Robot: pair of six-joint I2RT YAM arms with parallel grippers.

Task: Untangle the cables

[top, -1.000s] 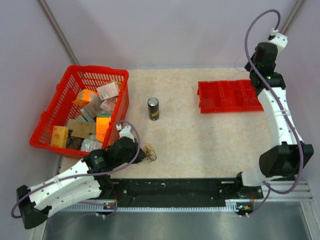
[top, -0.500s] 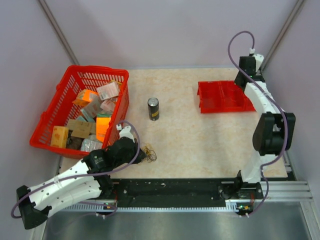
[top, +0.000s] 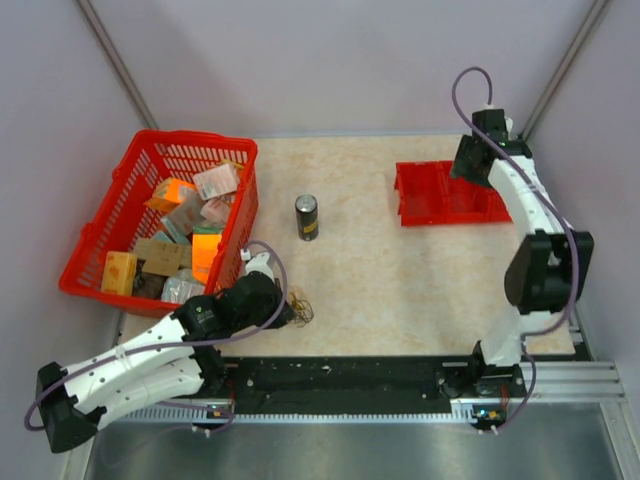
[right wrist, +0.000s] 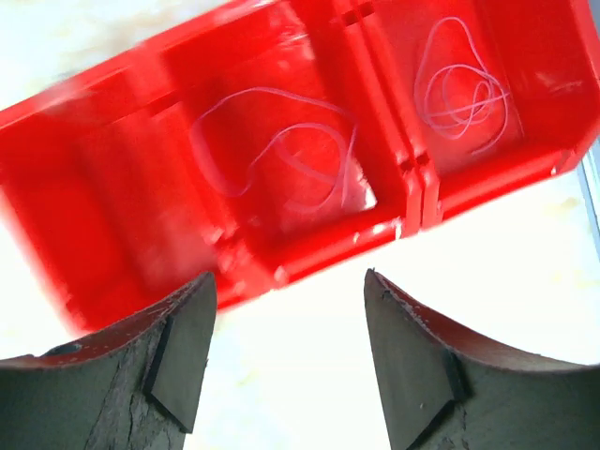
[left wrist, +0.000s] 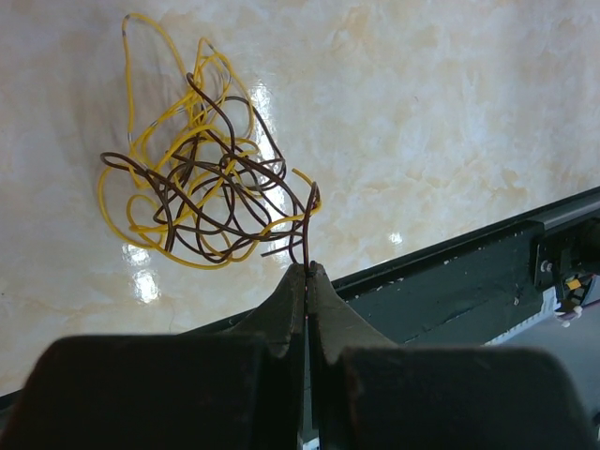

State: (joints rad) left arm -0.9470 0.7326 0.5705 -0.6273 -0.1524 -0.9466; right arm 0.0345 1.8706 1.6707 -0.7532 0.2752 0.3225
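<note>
The cables (left wrist: pixel 165 184) form a small tangle of thin yellow-orange and dark wires on the marble tabletop, near the front edge and left of centre (top: pixel 299 308). My left gripper (left wrist: pixel 307 268) is shut, its tips pinching one dark strand that rises from the tangle's near side. In the top view the left gripper (top: pixel 284 313) sits just left of the tangle. My right gripper (right wrist: pixel 289 276) is open with nothing between its fingers. It hovers at the back right (top: pixel 470 160), over the near edge of a red tray (right wrist: pixel 412 169).
The red tray (top: pixel 445 195) has compartments holding pale thin wire loops (right wrist: pixel 281 150). A red basket (top: pixel 150 140) full of boxes stands at the left. A dark can (top: pixel 307 217) stands upright mid-table. A black rail (top: pixel 350 375) runs along the front edge.
The right arm has swung in from the far right corner to above the red tray, and its gripper has opened. The left arm and tangle have barely moved.
</note>
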